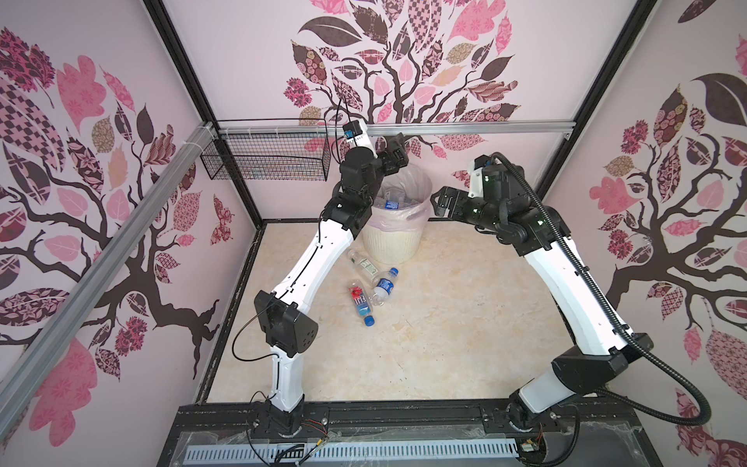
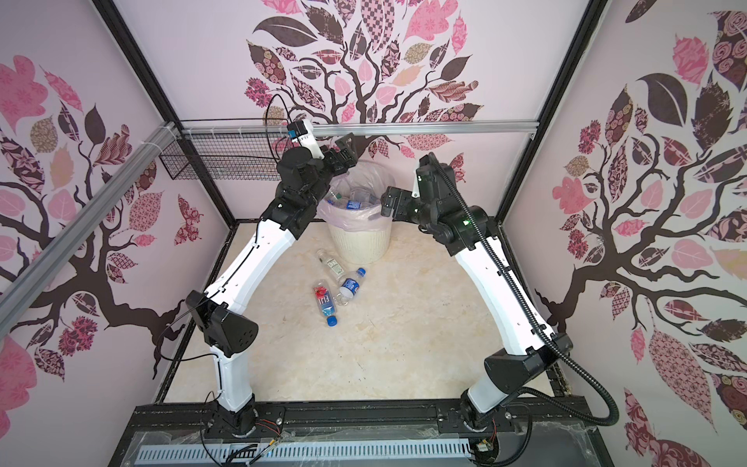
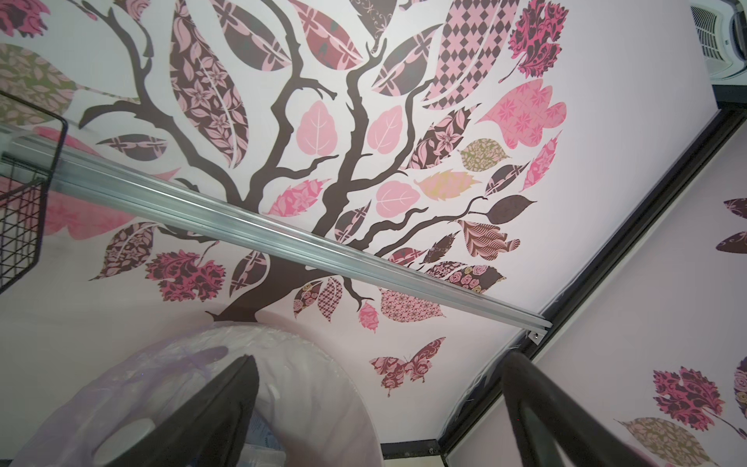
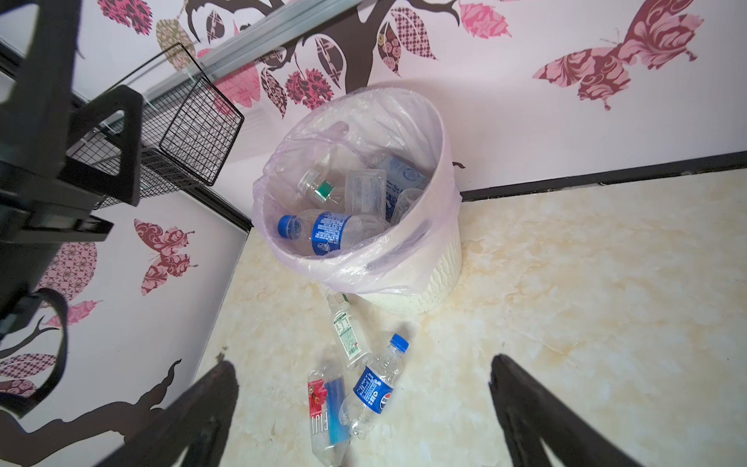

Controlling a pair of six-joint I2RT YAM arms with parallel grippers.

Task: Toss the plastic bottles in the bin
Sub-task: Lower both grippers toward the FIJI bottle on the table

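The cream ribbed bin (image 1: 394, 246) (image 2: 359, 248) (image 4: 442, 279), lined with a pale pink bag, stands at the back of the floor and holds several plastic bottles (image 4: 333, 232). Three more lie on the floor in front of it: a white-labelled one (image 1: 364, 265) (image 4: 347, 331), a blue-labelled one (image 1: 385, 285) (image 4: 374, 390) and a Fiji one (image 1: 361, 303) (image 4: 327, 412). My left gripper (image 1: 398, 149) (image 2: 343, 151) (image 3: 380, 360) hangs open and empty above the bin's back left rim. My right gripper (image 1: 438, 204) (image 2: 388, 200) (image 4: 361, 362) is open and empty beside the bin's right rim.
A black wire mesh basket (image 1: 266, 159) (image 2: 214, 161) (image 4: 190, 121) hangs on the back wall left of the bin, under an aluminium rail (image 1: 465, 126). Patterned walls close in the beige marble floor (image 1: 444, 323) on three sides.
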